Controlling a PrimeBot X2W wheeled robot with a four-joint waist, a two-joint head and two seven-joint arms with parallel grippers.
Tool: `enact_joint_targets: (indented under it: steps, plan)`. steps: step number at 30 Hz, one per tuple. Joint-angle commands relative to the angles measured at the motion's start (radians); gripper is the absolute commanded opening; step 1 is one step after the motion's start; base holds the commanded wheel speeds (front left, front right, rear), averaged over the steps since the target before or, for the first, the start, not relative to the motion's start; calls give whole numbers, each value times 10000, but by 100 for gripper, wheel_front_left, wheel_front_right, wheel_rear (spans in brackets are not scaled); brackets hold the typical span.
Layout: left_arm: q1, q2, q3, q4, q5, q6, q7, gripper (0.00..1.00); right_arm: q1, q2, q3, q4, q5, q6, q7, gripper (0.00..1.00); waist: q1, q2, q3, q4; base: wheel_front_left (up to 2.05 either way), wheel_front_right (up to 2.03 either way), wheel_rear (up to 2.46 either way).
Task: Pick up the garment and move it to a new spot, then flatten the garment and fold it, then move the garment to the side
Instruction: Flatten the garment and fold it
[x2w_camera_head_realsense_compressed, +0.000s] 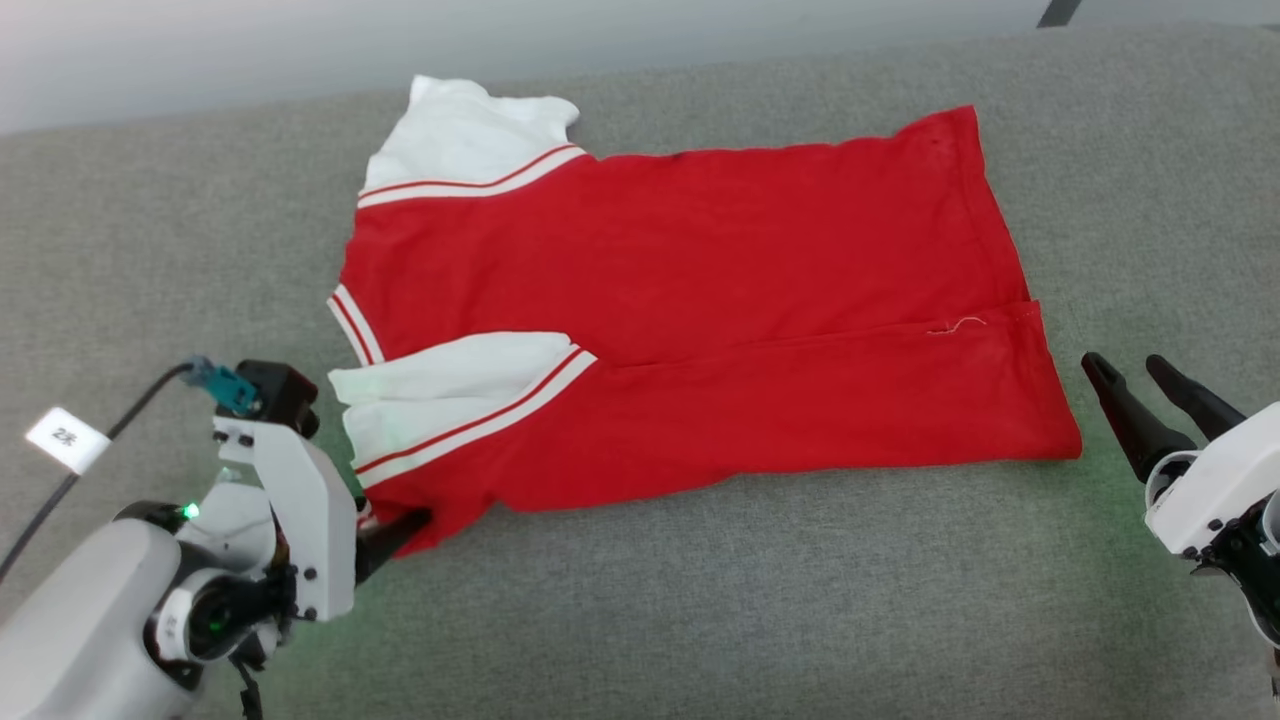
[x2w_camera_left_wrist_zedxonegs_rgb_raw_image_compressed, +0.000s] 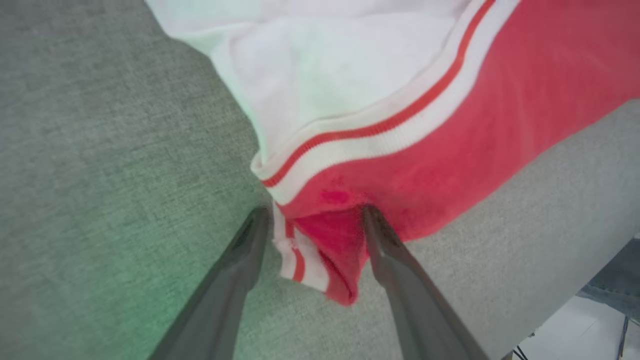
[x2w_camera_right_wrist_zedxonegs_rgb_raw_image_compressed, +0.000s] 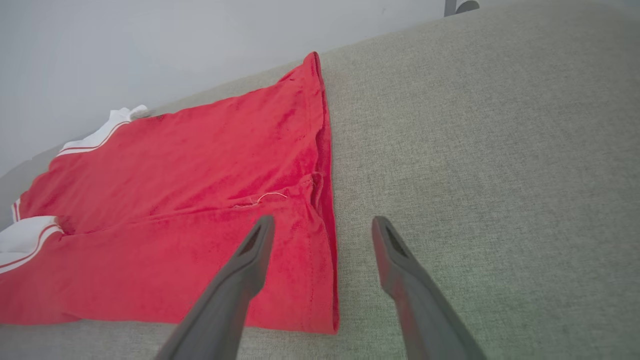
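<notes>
Partly hidden: garment (x2w_camera_head_realsense_compressed: 700, 280) underside.

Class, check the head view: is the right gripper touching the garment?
No, the right gripper stands beside the garment, with grey surface between them.

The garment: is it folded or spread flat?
Partly folded: the garment has its near side turned over onto the body, with the white sleeve on top.

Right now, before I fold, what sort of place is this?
Likely a lab or test setup: a broad grey fabric-covered surface against a bare pale wall, the garment spread on it, and a white cable tag beside the robot.
</notes>
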Motion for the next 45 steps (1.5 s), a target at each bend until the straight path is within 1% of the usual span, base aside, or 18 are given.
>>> enact_joint_targets:
  steps: [1,4,6,12,16,19,24,25,26,27,28,31,35,41,45]
  plan:
    - [112,-320,-154,236,-140,-96,-30,0,0,-41,40,-69,-38,-9,82,100,0,0,106,-65,0,0,0]
    - [79,-540,-204,311,-213,-248,-82,0,10,-188,102,-159,-13,-7,276,100,0,0,150,-1,0,0,0]
    - [33,-588,-224,330,-214,-328,-138,0,50,-337,211,-192,-12,-7,657,100,0,0,175,89,0,0,0]
    - [-199,-775,-322,319,-48,-532,-299,0,-278,-1213,1305,-358,-263,-9,2515,100,0,0,257,355,0,0,0]
    - [-300,-906,-412,233,5,-630,-365,0,-653,-1665,1964,-136,-516,-9,3550,100,0,0,379,535,0,0,0]
    - [-379,-1027,-499,218,97,-665,-408,0,-1014,-1901,2279,244,-682,-9,3900,100,0,0,472,689,0,0,0]
    - [-444,-1165,-634,314,121,-797,-404,0,-1099,-1927,2707,905,-458,-9,4093,100,0,0,509,884,0,0,0]
    - [-465,-1183,-639,345,121,-813,-430,0,-1090,-1931,2838,999,-388,-9,4116,83,0,0,502,910,0,0,0]
    - [-482,-1196,-644,374,123,-834,-451,0,-1103,-1920,2909,1084,-303,-9,4072,43,0,0,486,934,0,0,0]
    - [-484,-1200,-638,405,124,-868,-488,0,-1121,-1926,2956,1151,-221,-9,4010,10,0,0,463,948,0,0,0]
    - [-473,-1204,-633,428,123,-880,-518,0,-1124,-1941,2996,1210,-146,-9,3958,0,0,0,428,955,0,0,0]
    - [-348,-1118,-582,390,143,-930,-664,0,-1068,-2061,2999,1243,79,-9,3670,0,0,0,287,931,0,0,0]
    - [34,-869,-429,82,83,-919,-962,0,-869,-2224,2931,1073,279,-9,3345,0,0,0,42,827,0,0,0]
    - [1023,-243,-189,-944,-35,-688,-1333,0,-206,-2551,2774,364,547,-9,3273,0,0,0,-245,724,0,0,0]
    - [1800,257,-72,-1792,-126,-408,-1435,0,439,-2873,2565,-228,734,-9,3390,0,0,0,-326,696,0,0,0]
